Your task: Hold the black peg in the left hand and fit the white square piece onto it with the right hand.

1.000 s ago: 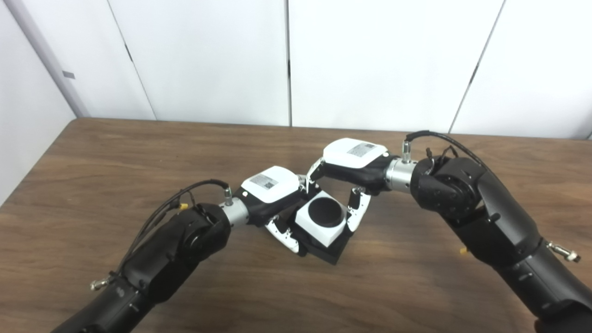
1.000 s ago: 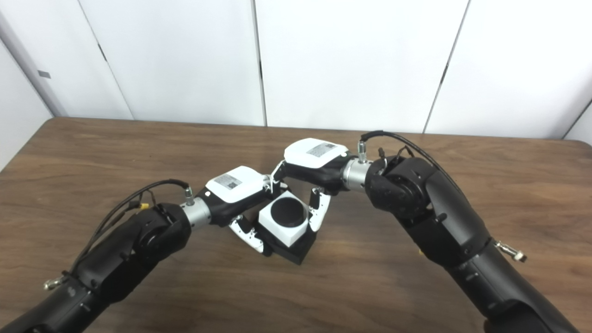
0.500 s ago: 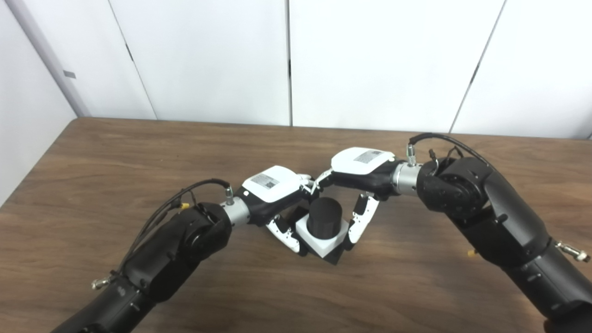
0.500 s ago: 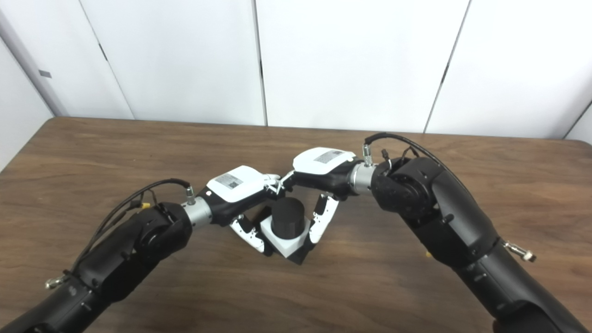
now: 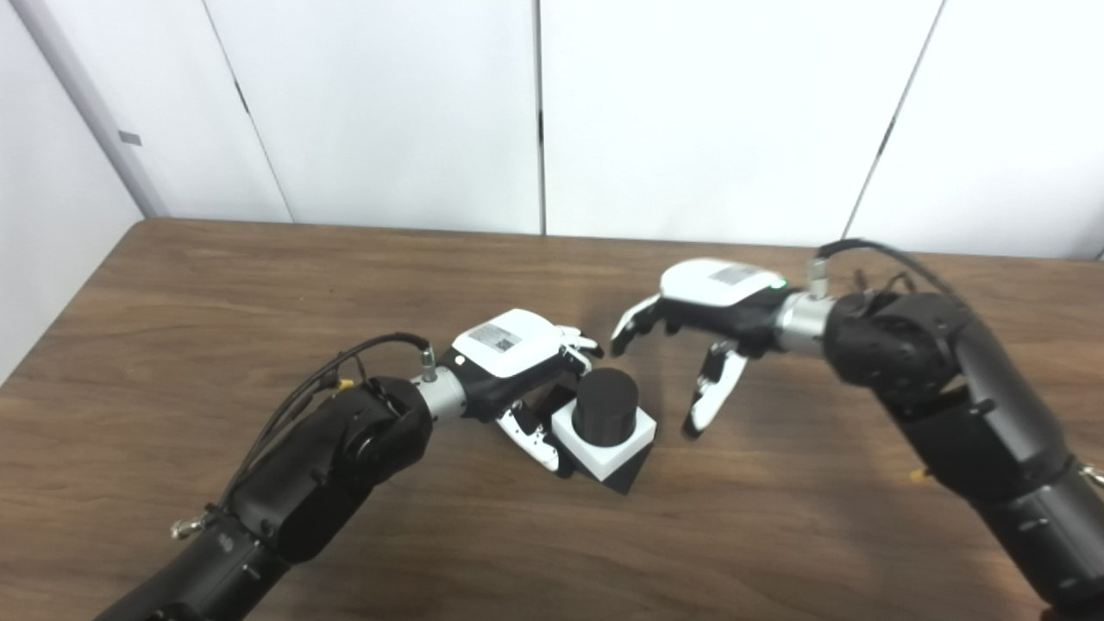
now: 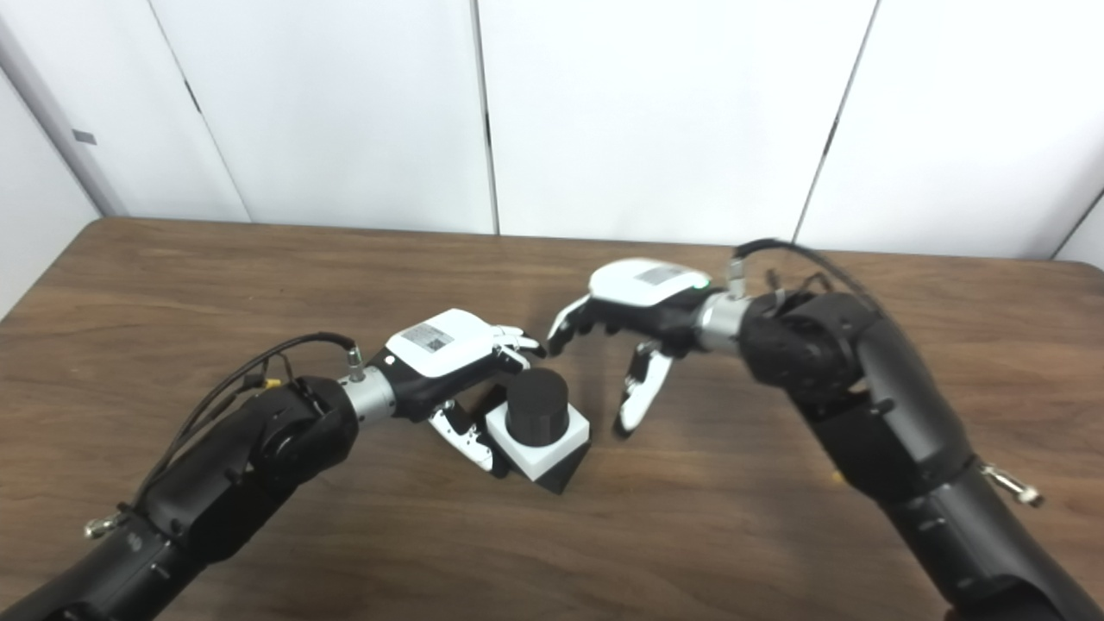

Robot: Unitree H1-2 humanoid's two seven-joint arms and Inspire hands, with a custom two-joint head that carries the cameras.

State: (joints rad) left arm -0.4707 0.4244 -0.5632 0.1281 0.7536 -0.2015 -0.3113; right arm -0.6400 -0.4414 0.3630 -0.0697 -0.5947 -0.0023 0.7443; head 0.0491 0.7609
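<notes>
1. Step: fitting appears done. We find the white square piece (image 5: 605,442) seated low around the black peg (image 5: 605,407), near desk (image 5: 172,285) centre.
2. Left hand (image 5: 526,362): grasping the peg's black base at its 9 o'clock side.
3. Right hand (image 5: 690,345): released, fingers spread, at 3 o'clock, apart from the piece.
4. Next: we judge only withdrawal and a steady hold remain.
5. Change: one second ago the right hand gripped the piece flush with the peg top; since then the piece has slid down.
</notes>
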